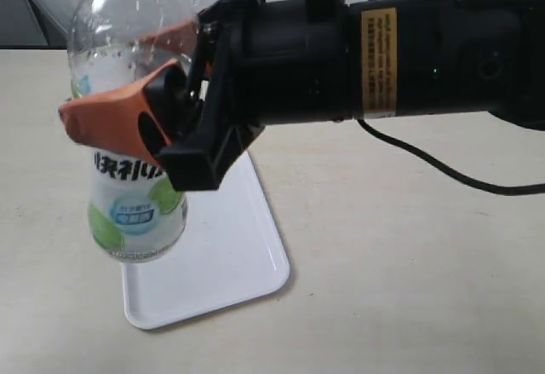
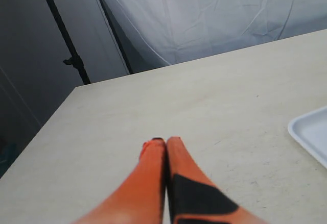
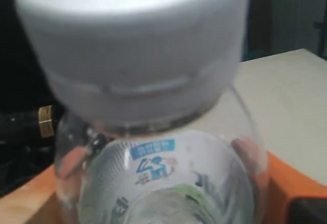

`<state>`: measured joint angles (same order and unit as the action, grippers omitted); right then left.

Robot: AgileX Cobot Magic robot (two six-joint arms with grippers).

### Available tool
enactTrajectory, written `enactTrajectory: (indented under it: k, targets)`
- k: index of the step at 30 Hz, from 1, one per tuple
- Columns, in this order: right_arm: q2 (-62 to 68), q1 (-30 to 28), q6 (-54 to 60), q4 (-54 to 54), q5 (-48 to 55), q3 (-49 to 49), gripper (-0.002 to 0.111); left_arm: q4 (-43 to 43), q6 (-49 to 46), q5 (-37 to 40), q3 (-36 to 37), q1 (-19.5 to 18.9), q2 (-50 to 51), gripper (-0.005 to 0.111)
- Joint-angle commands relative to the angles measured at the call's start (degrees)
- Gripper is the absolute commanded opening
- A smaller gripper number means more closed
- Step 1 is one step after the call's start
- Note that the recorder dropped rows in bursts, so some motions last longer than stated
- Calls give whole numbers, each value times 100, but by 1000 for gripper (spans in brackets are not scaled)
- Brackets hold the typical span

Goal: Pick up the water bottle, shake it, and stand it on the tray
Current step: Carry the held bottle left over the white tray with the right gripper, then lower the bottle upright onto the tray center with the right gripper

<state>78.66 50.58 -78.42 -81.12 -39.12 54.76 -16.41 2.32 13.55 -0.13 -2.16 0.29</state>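
The water bottle (image 1: 132, 204) hangs upright in the air above the near end of the white tray (image 1: 230, 255), its green-and-white label below the orange fingers (image 1: 102, 118) of my right gripper (image 1: 119, 93), which is shut on the clear upper body. From the right wrist, the white cap (image 3: 133, 45) fills the view, with the bottle (image 3: 168, 183) squeezed between the orange fingers (image 3: 294, 183). My left gripper (image 2: 166, 142) hovers low over the bare tabletop, its orange fingers (image 2: 150, 173) pressed together and holding nothing; a corner of the tray (image 2: 311, 132) shows off to its side.
The beige table (image 1: 409, 272) stretches around the tray. A black cable (image 1: 443, 165) droops from the right arm over the table. Behind the table's far edge hang a white sheet (image 2: 204, 15) and a black stand pole (image 2: 66, 45).
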Motion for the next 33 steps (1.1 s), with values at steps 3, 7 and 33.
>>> enactTrajectory:
  k: [3, 7, 33]
  targets:
    - [55, -11, 87, 12, 4630, 90, -1, -14, 29, 15, 13, -1, -29, 0]
    - [49, -11, -100, 498, 6404, 203, -1, -14, 29, 15, 13, -1, -29, 0]
    - [779, 49, 476, 1030, 680, -75, -1, -14, 29, 15, 13, -1, -29, 0]
